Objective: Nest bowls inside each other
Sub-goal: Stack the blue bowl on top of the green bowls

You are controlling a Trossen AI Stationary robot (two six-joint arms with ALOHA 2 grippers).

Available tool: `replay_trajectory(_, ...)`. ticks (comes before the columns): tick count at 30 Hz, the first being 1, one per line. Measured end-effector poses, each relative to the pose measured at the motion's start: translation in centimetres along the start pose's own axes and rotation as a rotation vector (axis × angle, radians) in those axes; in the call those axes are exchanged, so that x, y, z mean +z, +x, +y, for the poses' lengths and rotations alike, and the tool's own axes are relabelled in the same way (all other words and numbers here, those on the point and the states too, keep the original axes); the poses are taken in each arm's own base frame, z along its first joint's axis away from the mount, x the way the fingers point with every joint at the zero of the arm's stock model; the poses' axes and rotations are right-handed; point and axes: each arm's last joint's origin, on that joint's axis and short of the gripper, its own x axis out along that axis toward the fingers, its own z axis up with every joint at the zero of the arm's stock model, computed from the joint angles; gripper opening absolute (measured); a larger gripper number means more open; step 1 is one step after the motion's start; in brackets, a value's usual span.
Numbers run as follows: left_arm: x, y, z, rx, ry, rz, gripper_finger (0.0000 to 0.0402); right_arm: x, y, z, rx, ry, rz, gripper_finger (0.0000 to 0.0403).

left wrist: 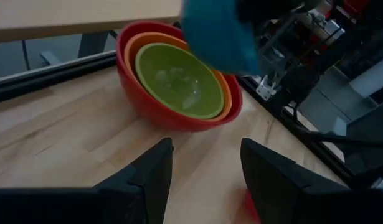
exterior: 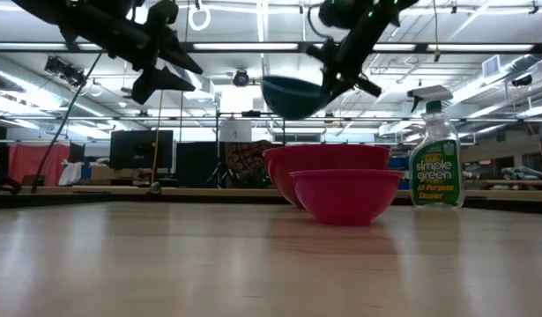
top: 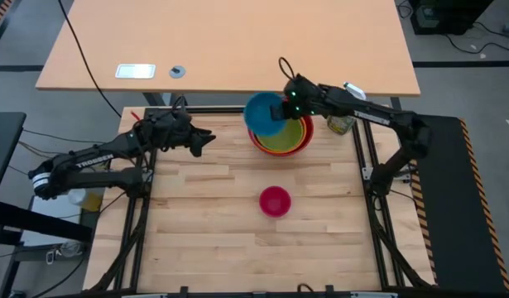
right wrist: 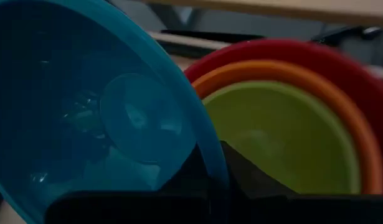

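Your left gripper (top: 206, 141) hangs idle above the bench's far-left part, fingers (left wrist: 147, 180) spread apart, nothing between them.

Moving right: the pink bowl (top: 275, 201) sits alone near the bench's middle, well apart from the stack, not yet nested.

At the far edge, right of centre, the red bowl (top: 306, 146) holds the orange bowl (left wrist: 225, 87), which holds the lime green bowl (left wrist: 175, 81). All three are seated.

Your right gripper (top: 285, 106) is clamped tight on the rim of the blue bowl (top: 265, 113), holding it in the air, tilted, above the stack's far-left side rather than over its centre.

A spray bottle (top: 340, 123) stands at the far-right corner, just beside the stack.

Risks, as I judge them: let go now and the blue bowl likely drops into the stack and settles nested inside it. It's a one-sided rim pinch, so it could also swing or slip. Watch the arm near the bottle.
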Motion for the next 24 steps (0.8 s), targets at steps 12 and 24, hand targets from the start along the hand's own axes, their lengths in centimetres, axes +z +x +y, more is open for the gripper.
replay_trajectory(12,0.6,-0.2,1.2,0.046,-0.005,-0.020,0.0192,-0.5,7.1,-3.6,-0.269,-0.120,0.203,0.0022)
replay_trajectory(24,0.9,-0.3,1.8,0.078,-0.029,-0.041,0.0192,-1.0,7.3,-4.5,-0.336,-0.237,0.292,0.0033)
